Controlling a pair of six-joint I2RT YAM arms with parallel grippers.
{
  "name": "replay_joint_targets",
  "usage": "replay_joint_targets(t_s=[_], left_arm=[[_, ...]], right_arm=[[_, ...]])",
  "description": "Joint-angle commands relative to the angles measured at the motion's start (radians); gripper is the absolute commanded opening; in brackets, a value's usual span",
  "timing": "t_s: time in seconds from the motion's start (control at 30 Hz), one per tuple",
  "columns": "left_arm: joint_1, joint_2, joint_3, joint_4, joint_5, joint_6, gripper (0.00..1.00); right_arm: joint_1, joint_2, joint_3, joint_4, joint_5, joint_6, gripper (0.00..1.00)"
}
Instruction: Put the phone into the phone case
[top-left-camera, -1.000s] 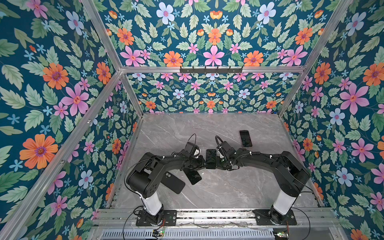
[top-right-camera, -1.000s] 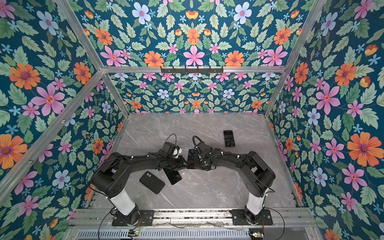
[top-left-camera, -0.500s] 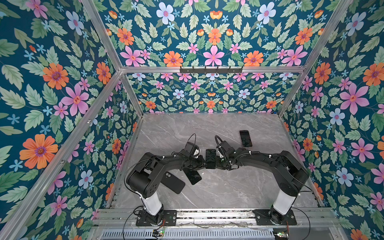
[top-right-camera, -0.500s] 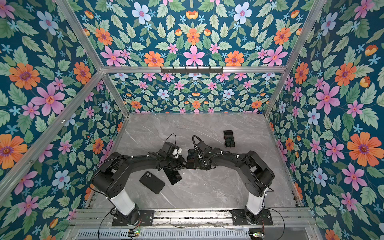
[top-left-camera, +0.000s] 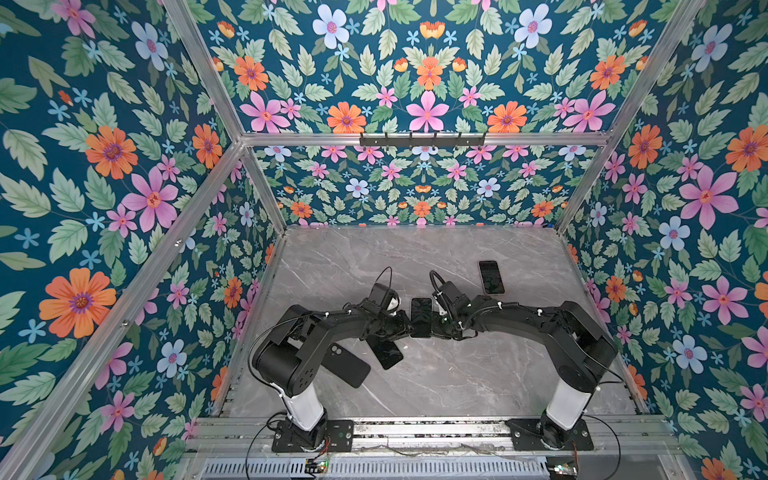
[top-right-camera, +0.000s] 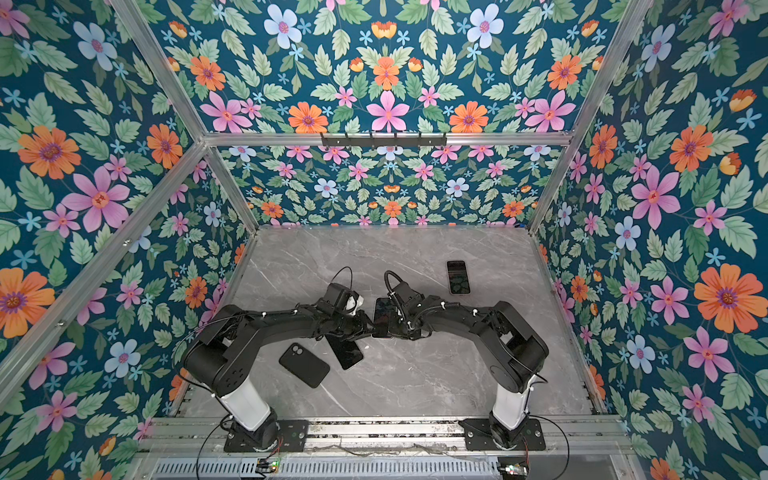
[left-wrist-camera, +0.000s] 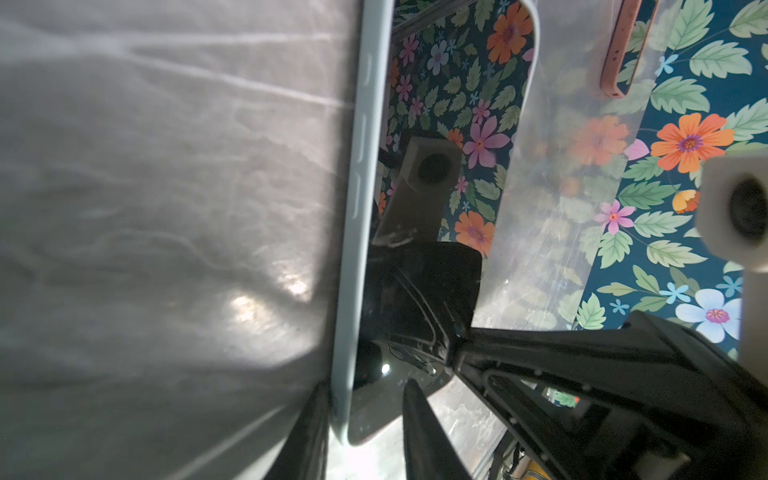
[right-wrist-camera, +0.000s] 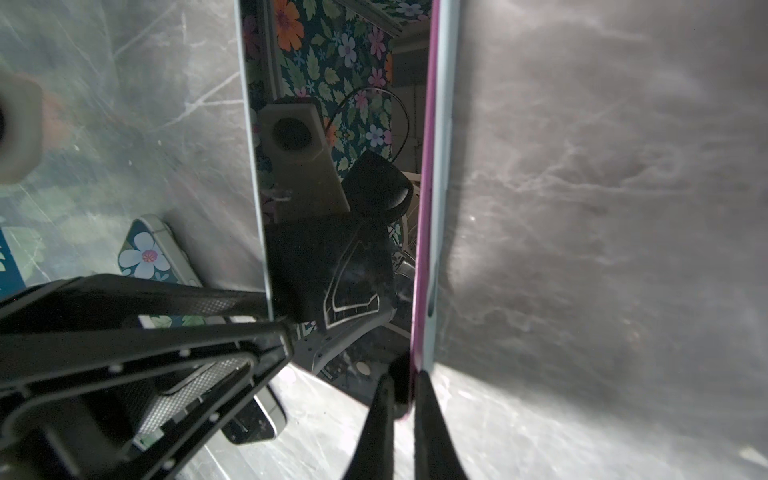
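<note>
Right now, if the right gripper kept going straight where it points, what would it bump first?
The right gripper already pinches the phone; pushing on would shove that first, then meet the table top just below.

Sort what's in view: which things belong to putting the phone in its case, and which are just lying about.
In the job: phone, light blue phone case against it, left hand, right hand.
Lying about: black phone or case, back up; dark phone beside it; far phone.
</note>
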Motion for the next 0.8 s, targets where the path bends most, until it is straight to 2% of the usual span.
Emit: replay_joint_targets(t_s=[0.0,0.2,0.37,0.53,0.6,0.77], left_arm=[[-0.01,0.001,0.003,-0.043,0.018,0.023,0.34],[-0.006,-0.022,0.02,-0.12,-0.002,0.068,0.47],[-0.002,-0.028,0.018,-0.146,-0.005,0.08,0.48],[0.017,-0.043,-0.008,-0.162,-0.015,0.085,0.51],[0.018,-0.057,-0.016,-0.164,-0.016,0.079,0.53],[0.018,-0.085,-0.041,-0.159,-0.018,0.054,0.51]], right_arm=[[0.014,0.061,-0.022,0.046,-0.041,0.01,0.0],[0.012,0.008,0.0,-0.016,0.003,-0.016,0.0],[0.007,-0.044,0.025,-0.075,0.031,-0.044,0.0],[0.004,-0.083,0.043,-0.115,0.061,-0.059,0.16],[0.005,-0.083,0.045,-0.113,0.052,-0.048,0.16],[0.005,-0.059,0.049,-0.097,0.029,-0.029,0.16]])
